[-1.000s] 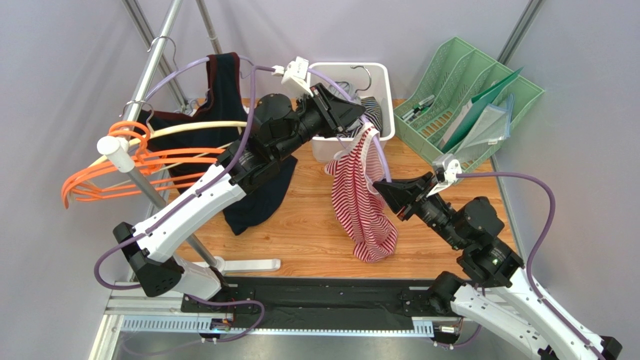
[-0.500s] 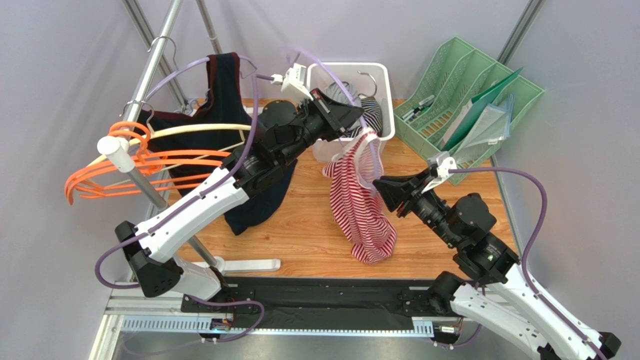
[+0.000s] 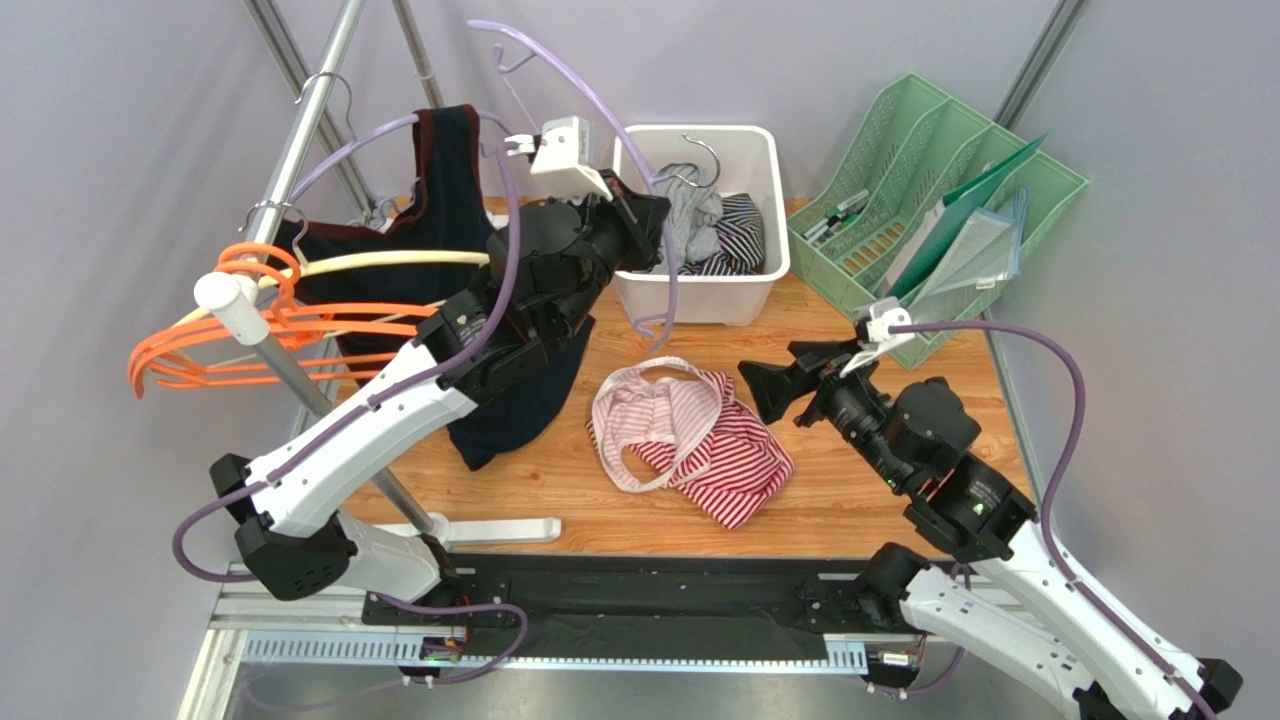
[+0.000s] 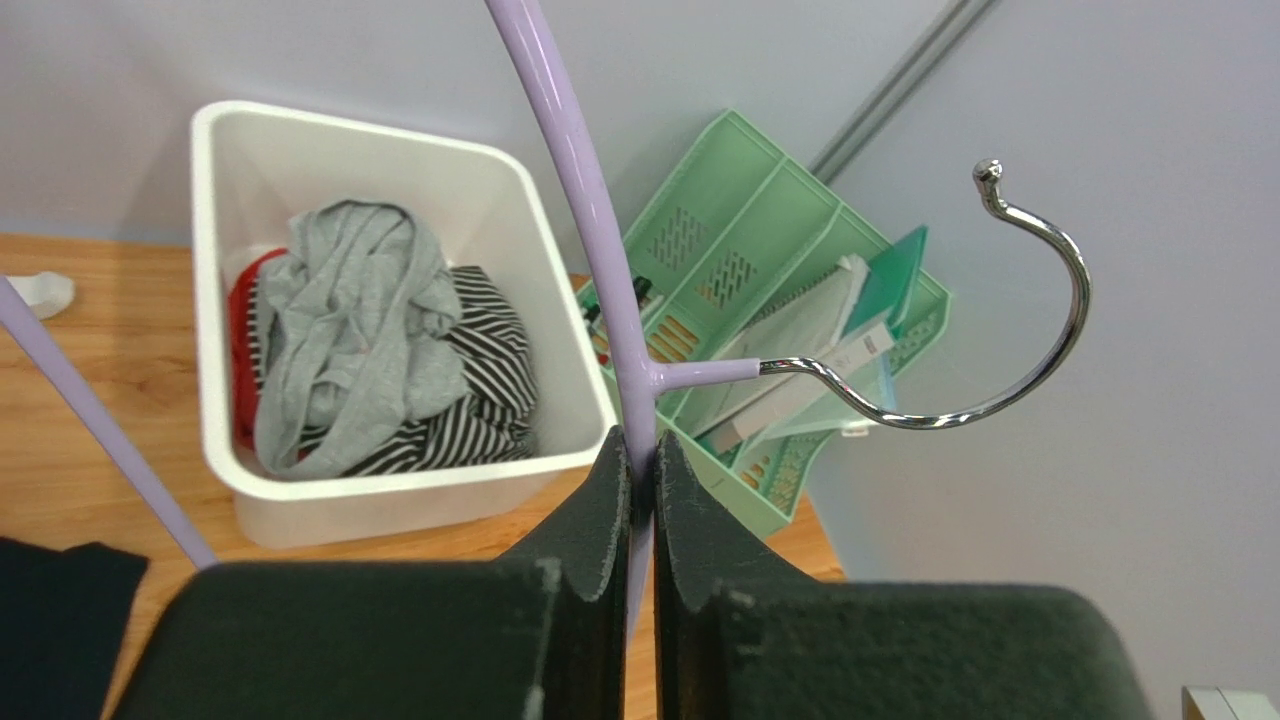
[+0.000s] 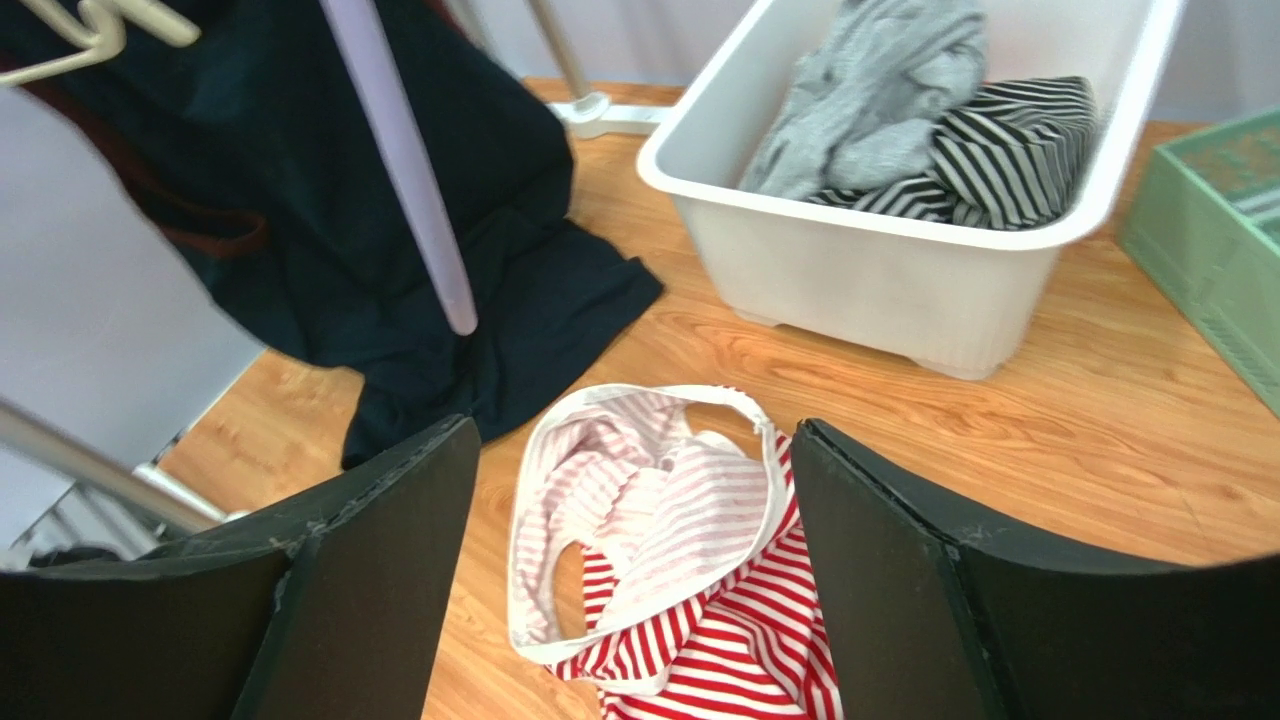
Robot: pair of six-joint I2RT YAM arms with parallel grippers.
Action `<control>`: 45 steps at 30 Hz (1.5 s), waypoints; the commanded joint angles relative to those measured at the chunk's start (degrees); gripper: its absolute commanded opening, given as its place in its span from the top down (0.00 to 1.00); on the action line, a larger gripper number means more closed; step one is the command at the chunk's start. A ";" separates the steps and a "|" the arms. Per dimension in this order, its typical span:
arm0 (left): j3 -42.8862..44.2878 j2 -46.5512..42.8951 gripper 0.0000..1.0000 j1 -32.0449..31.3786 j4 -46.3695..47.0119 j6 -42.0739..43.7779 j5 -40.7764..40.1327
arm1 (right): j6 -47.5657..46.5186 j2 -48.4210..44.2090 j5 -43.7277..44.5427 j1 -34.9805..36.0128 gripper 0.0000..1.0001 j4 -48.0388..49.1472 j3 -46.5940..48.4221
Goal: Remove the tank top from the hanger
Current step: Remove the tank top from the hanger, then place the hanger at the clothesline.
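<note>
Wooden tabletop [image 3: 601,503], pale grey walls all round. Left side: a metal clothes rack [image 3: 308,128] carrying orange hangers [image 3: 211,360] and a dark garment [image 3: 519,402], whose hem spills onto the wood. Back centre: a white bin [image 3: 706,300] with a grey garment [image 4: 353,330] and a black-and-white striped one [image 4: 481,390] bunched inside. Back right: a green file organiser [image 3: 909,128] holding folders and pens. The tank top [image 3: 699,443], red-and-white striped, lies crumpled on the wood in front of the bin. It is off the hanger [image 4: 579,195] and touches neither arm. Hard to read: from above, much of the dark garment is lost behind the left arm. Whatever sits under the clothes in the bin is covered. The hanger's lilac arms run out of frame in the left wrist view, so only its chrome hook [image 4: 1037,300] shows whole. Left gripper [image 4: 631,458]: jaws pressed together on the hanger's lilac stem just below where the hook joins, held up off the table beside the bin's left wall. Right gripper [image 5: 631,443]: fingers [image 5: 376,555] spread wide with nothing between them, poised above the tank top's pale, inside-out upper part and clear of the cloth. From above it sits just to the right of the garment.
</note>
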 commanded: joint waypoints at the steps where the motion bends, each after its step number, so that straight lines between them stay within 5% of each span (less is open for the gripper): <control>1: -1.76 -3.17 1.00 -0.08 1.50 -2.54 -2.96 | -3.16 3.35 -13.90 0.01 0.17 7.15 1.33; 14: -12.85 -10.64 1.00 -0.08 9.15 -18.98 4.24 | -5.88 8.53 -19.74 0.01 0.16 16.04 -0.08; 23: -15.48 -12.22 1.00 -0.08 11.60 -24.96 7.94 | -4.83 11.44 -22.56 0.01 0.42 17.09 -0.96; 26: -16.54 -12.58 1.00 -0.08 12.04 -25.67 7.94 | -4.13 11.44 -21.07 0.01 0.61 17.44 -1.40; 27: -16.80 -12.49 1.00 -0.08 12.04 -26.02 8.03 | -3.52 11.53 -20.63 0.01 0.83 17.44 -1.31; 29: -17.68 -12.23 1.00 -0.08 12.74 -26.72 8.73 | -2.90 11.70 -20.01 0.01 1.00 18.32 -1.14; 31: -18.29 -11.70 0.99 -0.08 13.01 -27.25 9.95 | -2.72 11.71 -20.80 0.01 1.00 19.81 -1.14; 36: -20.05 -10.65 0.76 -0.43 13.27 -28.31 13.04 | -4.30 10.65 -17.29 0.09 1.00 20.43 -1.23; 45: -20.85 -9.15 0.71 -7.37 12.75 -23.30 7.60 | -5.97 10.13 -17.11 0.01 1.00 19.91 -0.43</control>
